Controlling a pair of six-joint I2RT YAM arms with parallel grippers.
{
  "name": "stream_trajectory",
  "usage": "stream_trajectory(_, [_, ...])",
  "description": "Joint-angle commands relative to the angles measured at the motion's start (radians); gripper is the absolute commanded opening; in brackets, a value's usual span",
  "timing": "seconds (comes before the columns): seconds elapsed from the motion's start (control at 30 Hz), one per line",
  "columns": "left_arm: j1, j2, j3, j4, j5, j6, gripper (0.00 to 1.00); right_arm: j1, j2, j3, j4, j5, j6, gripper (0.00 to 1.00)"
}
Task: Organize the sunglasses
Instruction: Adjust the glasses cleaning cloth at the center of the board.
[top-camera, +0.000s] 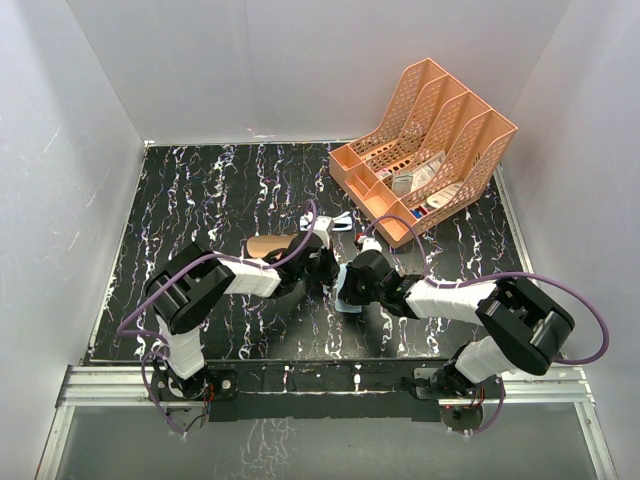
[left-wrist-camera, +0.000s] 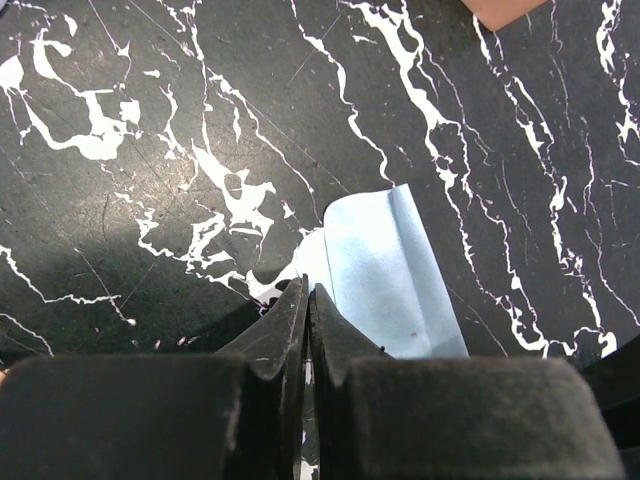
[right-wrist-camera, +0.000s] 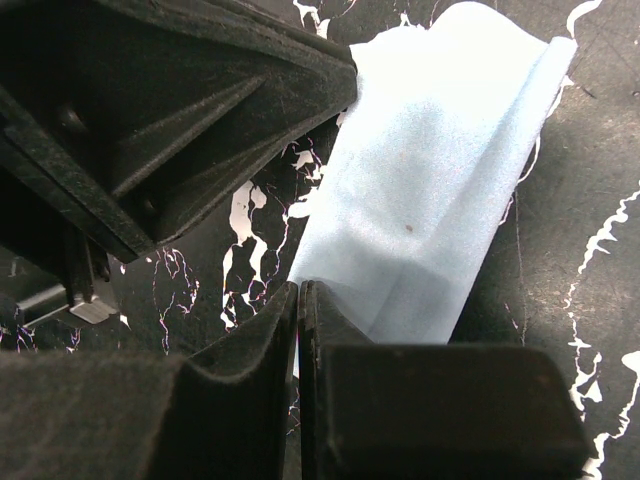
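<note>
The sunglasses, with a thin white frame and bluish lenses, lie on the black marbled table behind both wrists; neither gripper touches them. My two grippers meet at mid-table over a folded light blue cloth. The left gripper is shut, its tips at the cloth's edge, and I cannot tell whether cloth is pinched. The right gripper is shut on the cloth's near corner. In the right wrist view the left gripper's dark body sits at the cloth's left edge.
A brown oblong case lies just left of the sunglasses, partly behind the left arm. An orange slotted desk organizer with small items in it stands at the back right. White walls enclose the table.
</note>
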Motion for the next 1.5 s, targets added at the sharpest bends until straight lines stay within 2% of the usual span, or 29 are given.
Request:
stream_trajectory(0.0, [0.003, 0.012, 0.034, 0.012, 0.016, 0.017, 0.00, 0.008, -0.004, -0.013, -0.017, 0.009, -0.009, 0.04])
stream_trajectory(0.43, [0.003, 0.044, 0.073, -0.075, -0.015, 0.026, 0.00, 0.009, -0.008, -0.017, -0.018, 0.001, -0.005, 0.04])
stream_trajectory(1.47, [0.003, 0.055, 0.086, -0.095, -0.023, 0.024, 0.00, 0.067, -0.028, -0.096, 0.002, -0.021, 0.038, 0.04])
